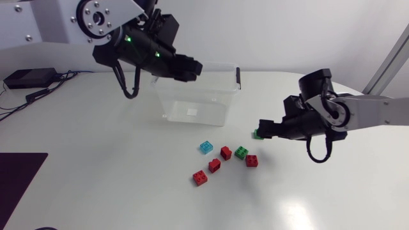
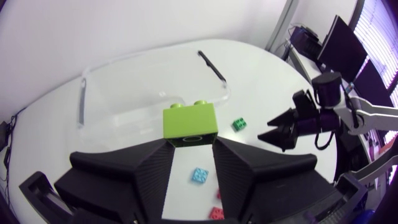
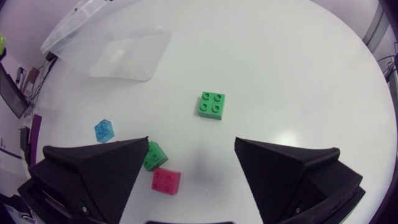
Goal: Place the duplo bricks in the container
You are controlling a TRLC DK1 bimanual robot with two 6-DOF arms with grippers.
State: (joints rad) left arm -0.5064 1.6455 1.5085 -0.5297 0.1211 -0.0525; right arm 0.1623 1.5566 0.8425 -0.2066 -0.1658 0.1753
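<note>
My left gripper (image 2: 191, 144) is shut on a lime-green duplo brick (image 2: 189, 122), held above the near wall of the clear plastic container (image 2: 155, 81). In the head view this gripper (image 1: 193, 68) hangs over the container's (image 1: 167, 102) back left rim. My right gripper (image 3: 191, 142) stands open just above the table, with a green brick (image 3: 212, 104) a little ahead of its fingers; the head view shows that gripper (image 1: 262, 128) right by that brick (image 1: 256, 134). Loose on the table lie a light blue brick (image 1: 206, 147), another green brick (image 1: 240, 152) and several red bricks (image 1: 215, 165).
The loose bricks cluster in front of the container, between it and the table's front edge. A black mat (image 1: 19, 179) lies at the front left, and a black box with cables (image 1: 29, 78) at the back left.
</note>
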